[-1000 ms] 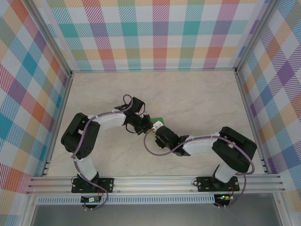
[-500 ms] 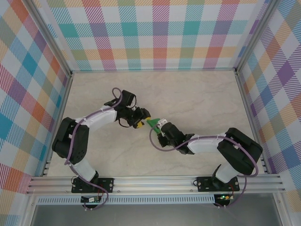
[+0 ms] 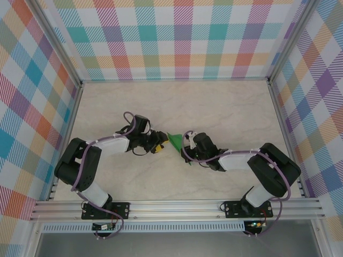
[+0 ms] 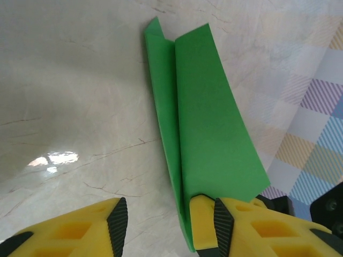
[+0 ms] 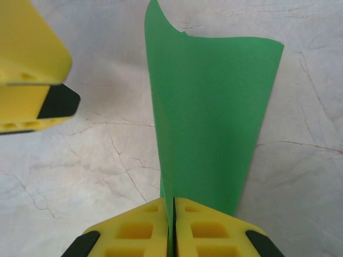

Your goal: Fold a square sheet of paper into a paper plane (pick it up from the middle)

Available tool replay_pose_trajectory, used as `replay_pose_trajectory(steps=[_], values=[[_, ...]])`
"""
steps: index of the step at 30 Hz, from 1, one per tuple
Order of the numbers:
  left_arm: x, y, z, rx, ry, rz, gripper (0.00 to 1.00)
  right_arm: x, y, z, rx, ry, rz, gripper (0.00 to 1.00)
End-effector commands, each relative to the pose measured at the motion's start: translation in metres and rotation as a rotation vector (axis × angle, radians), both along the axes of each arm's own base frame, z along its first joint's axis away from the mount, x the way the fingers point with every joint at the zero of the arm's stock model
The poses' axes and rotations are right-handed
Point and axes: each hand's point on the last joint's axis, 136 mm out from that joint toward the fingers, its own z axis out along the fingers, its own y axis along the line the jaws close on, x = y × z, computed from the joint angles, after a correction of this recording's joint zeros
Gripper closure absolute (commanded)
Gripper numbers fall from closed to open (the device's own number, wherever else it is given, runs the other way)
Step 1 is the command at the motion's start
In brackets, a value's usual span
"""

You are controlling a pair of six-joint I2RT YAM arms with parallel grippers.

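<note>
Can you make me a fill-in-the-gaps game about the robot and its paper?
1. The folded paper is coloured ____.
2. The right gripper is ____ on the folded paper.
3. The left gripper has its jaws ____.
4. The fingers of both grippers are coloured ____.

Missing words: green; shut; open; yellow.

Near end of paper plane [image 5: 209, 118] hidden inside right tool [image 5: 172, 214] pinch; top view, folds too small to tell.

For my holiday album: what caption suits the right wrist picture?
Right gripper pinching folded green paper over a marbled table.
</note>
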Motion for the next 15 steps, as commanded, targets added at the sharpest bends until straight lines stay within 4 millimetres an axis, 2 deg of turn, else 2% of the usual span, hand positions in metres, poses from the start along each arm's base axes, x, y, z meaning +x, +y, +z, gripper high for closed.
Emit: replay_pose_trajectory(steps=[1, 15], values=[[0.006, -0.018, 0.011, -0.086, -0.073, -0.037, 0.57, -0.005, 0.007, -0.002, 0.081, 0.071, 0.005, 0.90], [0.000, -0.034, 0.001, -0.124, -0.082, -0.099, 0.70, -0.007, 0.008, -0.017, 0.135, 0.211, -0.015, 0.88]])
